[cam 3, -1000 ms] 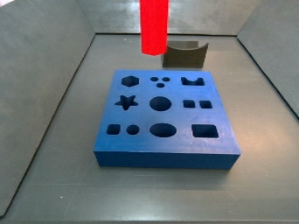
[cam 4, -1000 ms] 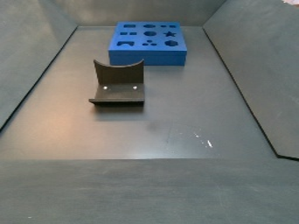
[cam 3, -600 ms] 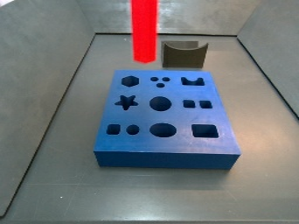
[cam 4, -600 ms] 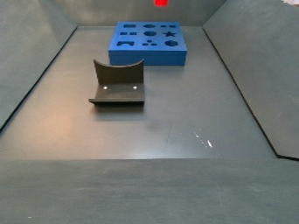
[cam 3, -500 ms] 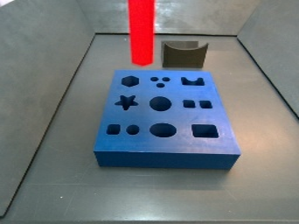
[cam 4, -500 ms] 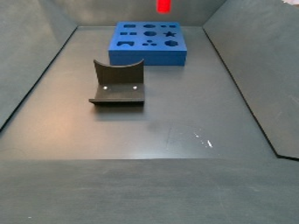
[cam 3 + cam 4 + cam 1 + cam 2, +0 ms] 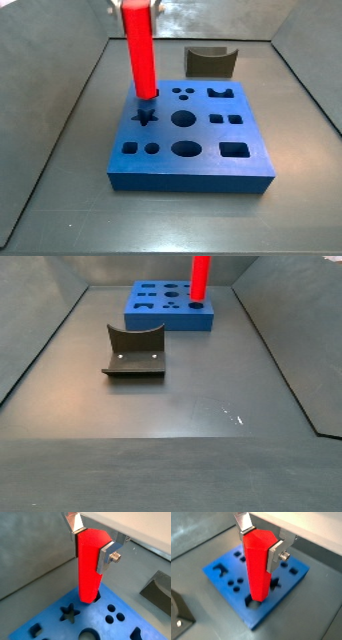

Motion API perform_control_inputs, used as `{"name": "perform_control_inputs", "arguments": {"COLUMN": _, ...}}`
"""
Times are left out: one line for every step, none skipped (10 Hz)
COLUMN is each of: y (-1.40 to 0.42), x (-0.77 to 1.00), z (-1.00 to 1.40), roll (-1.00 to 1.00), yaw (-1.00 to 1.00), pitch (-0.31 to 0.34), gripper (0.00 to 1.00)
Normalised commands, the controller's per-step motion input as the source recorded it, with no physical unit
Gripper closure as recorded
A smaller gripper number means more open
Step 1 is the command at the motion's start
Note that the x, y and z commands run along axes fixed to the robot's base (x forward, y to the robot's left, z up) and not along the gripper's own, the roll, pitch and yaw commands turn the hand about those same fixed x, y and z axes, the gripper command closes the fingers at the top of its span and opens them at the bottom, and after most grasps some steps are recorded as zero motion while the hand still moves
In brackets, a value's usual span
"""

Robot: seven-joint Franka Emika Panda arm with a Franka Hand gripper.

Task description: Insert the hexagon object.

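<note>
- Hexagon object (image 7: 139, 52): long, bright red, glossy prism-shaped rod, upright at upper left of a side view, its lower end at the hexagonal hole in the block's far-left corner. Judged stiff, light and slick-faced, so a flat-face grip near the upper end suits it; the tip has not yet entered the hole.
- Pincer (image 7: 92, 543): flat silver fingers (image 7: 276, 556) with dark pads clamped on opposite faces of the red rod's upper part, seen in both wrist views; in a side view only its lowest edge shows at the top of the frame.
- Blue block (image 7: 254, 172): rectangular, matte, foam-like, centre of frame, flat on the grey tabletop (image 7: 60, 200). Holds cut-out sockets: star (image 7: 144, 117), round holes, square and notched shapes. All sockets look vacant, including the hexagonal one beneath the rod.
- Dark grey notched block (image 7: 210, 60): upper right of centre, behind the blue block, apart from it, unoccupied.
</note>
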Motion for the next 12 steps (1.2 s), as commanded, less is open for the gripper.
{"name": "perform_control_inputs", "arguments": {"y": 0.39, "x": 0.0, "z": -0.35, "roll": -0.11, "yaw": 0.0, "pitch": -0.061, "gripper": 1.0}}
{"name": "perform_control_inputs", "arguments": {"y": 0.13, "x": 0.0, "z": -0.24, "roll": -0.05, "yaw": 0.0, "pitch": -0.001, "gripper": 1.0}}
{"name": "perform_control_inputs", "arguments": {"y": 0.04, "x": 0.0, "z": -0.09, "roll": -0.11, "yaw": 0.0, "pitch": -0.054, "gripper": 1.0}}
{"name": "perform_control_inputs", "arguments": {"y": 0.16, "x": 0.02, "z": -0.21, "roll": -0.1, "yaw": 0.0, "pitch": -0.056, "gripper": 1.0}}
{"name": "perform_control_inputs", "arguments": {"y": 0.21, "x": 0.13, "z": -0.47, "roll": 0.0, "yaw": 0.0, "pitch": 0.0, "gripper": 1.0}}
{"name": "perform_control_inputs", "arguments": {"y": 0.22, "x": 0.11, "z": -0.59, "roll": -0.04, "yaw": -0.03, "pitch": 0.0, "gripper": 1.0}}
{"name": "perform_control_inputs", "arguments": {"y": 0.06, "x": 0.0, "z": -0.75, "roll": -0.05, "yaw": -0.09, "pitch": -0.061, "gripper": 1.0}}
{"name": "perform_control_inputs", "arguments": {"y": 0.0, "x": -0.15, "z": -1.0, "roll": 0.0, "yaw": -0.06, "pitch": -0.131, "gripper": 1.0}}
{"name": "perform_control_inputs", "arguments": {"y": 0.0, "x": -0.23, "z": -1.0, "roll": 0.0, "yaw": -0.09, "pitch": -0.071, "gripper": 1.0}}
{"name": "perform_control_inputs", "arguments": {"y": 0.0, "x": -0.19, "z": -1.0, "roll": 0.0, "yaw": -0.09, "pitch": -0.041, "gripper": 1.0}}
{"name": "perform_control_inputs", "arguments": {"y": 0.0, "x": -0.07, "z": -1.0, "roll": 0.02, "yaw": -0.09, "pitch": -0.036, "gripper": 1.0}}
{"name": "perform_control_inputs", "arguments": {"y": 0.0, "x": 0.0, "z": -0.45, "roll": -0.05, "yaw": -0.02, "pitch": -0.213, "gripper": 1.0}}
